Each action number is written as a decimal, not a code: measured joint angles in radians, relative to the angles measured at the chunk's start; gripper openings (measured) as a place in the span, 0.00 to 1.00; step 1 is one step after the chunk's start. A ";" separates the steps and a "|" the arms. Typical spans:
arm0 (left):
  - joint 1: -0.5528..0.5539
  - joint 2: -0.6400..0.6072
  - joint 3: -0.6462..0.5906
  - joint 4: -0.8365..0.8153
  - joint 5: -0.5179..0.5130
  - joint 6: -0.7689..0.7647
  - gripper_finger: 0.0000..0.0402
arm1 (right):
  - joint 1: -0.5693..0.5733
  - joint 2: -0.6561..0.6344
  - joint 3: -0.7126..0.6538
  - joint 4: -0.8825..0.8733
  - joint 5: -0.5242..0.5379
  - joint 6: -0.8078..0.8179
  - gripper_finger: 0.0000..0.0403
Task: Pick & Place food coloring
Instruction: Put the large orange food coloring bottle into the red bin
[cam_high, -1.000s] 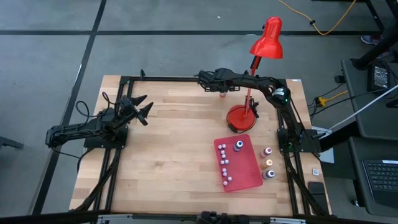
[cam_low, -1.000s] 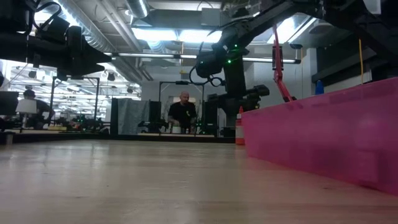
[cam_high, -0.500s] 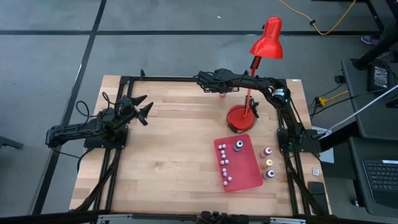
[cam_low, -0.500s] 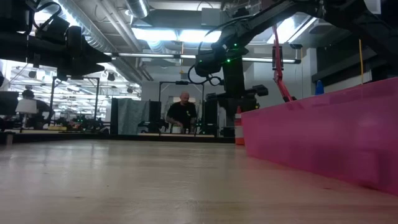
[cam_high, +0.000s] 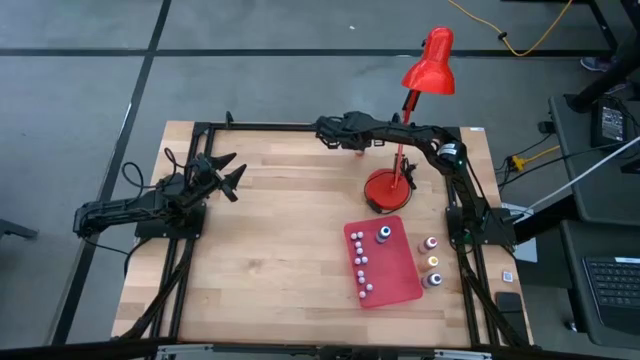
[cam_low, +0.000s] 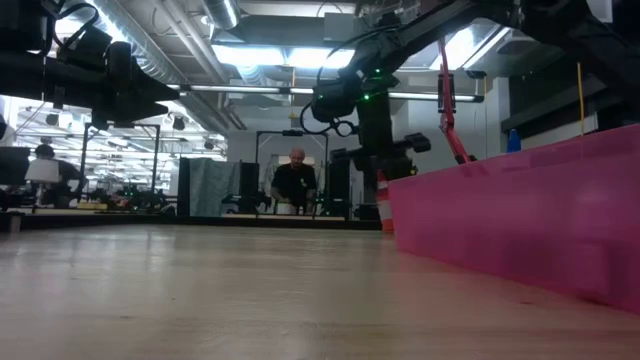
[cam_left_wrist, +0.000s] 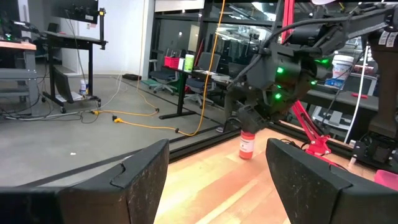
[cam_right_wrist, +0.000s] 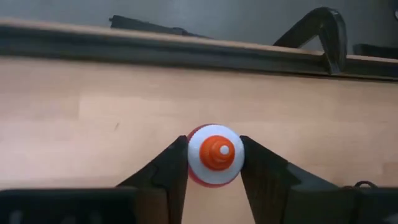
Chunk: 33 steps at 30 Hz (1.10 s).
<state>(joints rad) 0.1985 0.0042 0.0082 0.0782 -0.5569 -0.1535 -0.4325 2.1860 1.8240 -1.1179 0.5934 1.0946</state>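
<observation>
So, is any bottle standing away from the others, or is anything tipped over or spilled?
One red bottle stands alone near the table's far edge, far from the red tray and its bottles. The right gripper has its fingers against its sides. It is upright, and I see no spill.

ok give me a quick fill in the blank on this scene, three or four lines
1. The right gripper has its fingers on either side of a small red bottle with an ____ tip.
2. That bottle stands near the table's far edge, beside the red ____.
3. Several tiny bottles sit in a ____ tray.
4. The left gripper hangs ____, holding nothing.

Missing words: orange; lamp; red; open
</observation>
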 joint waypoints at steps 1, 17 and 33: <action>0.000 0.000 0.000 0.000 0.000 0.000 0.66 | 0.007 0.000 0.000 0.000 -0.001 -0.006 0.34; 0.000 0.000 0.000 0.000 0.000 0.000 0.66 | 0.187 -0.004 0.165 -0.065 -0.057 -0.260 0.32; 0.000 0.000 0.000 0.000 -0.001 0.000 0.66 | 0.506 -0.105 0.491 -0.336 -0.158 -0.336 0.32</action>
<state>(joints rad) 0.1982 0.0044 0.0082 0.0781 -0.5574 -0.1536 0.0737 2.0812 2.3150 -1.4537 0.4350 0.7587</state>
